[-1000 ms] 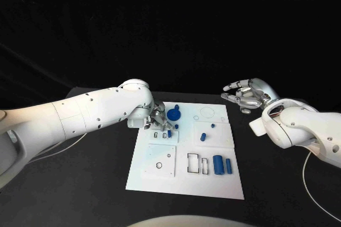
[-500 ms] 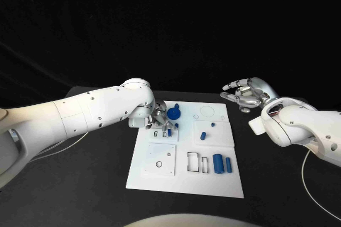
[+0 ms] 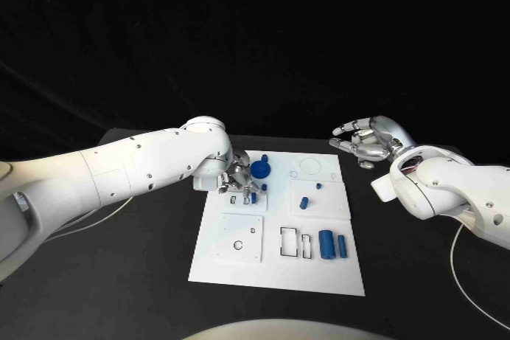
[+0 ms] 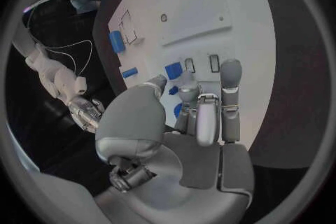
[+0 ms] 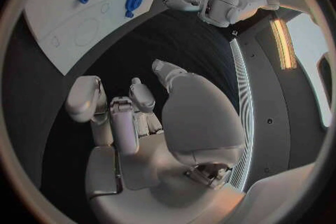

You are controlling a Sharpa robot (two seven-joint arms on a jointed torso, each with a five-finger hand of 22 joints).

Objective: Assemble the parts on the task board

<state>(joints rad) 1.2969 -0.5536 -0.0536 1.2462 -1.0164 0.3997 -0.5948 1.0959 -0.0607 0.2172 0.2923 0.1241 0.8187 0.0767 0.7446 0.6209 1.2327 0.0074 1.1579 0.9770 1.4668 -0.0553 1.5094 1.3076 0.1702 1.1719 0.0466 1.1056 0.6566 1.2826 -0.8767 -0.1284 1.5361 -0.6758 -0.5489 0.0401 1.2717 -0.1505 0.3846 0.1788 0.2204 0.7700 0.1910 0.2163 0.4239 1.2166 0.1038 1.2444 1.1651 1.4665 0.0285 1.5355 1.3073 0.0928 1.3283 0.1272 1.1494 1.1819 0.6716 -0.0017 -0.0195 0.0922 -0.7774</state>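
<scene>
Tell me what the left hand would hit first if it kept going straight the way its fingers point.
Probably the task board itself. The left hand hangs over its far left part, fingers aimed down at the small blue parts beside two rectangular slots. Whether a fingertip would meet a part first is unclear.

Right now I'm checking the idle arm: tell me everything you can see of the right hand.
The right hand is silver metal on a white arm, raised off the black table beside the board's far right corner. Its fingers are curled loosely inward, apart, with pale pads at the tips. It holds nothing and touches nothing.
</scene>
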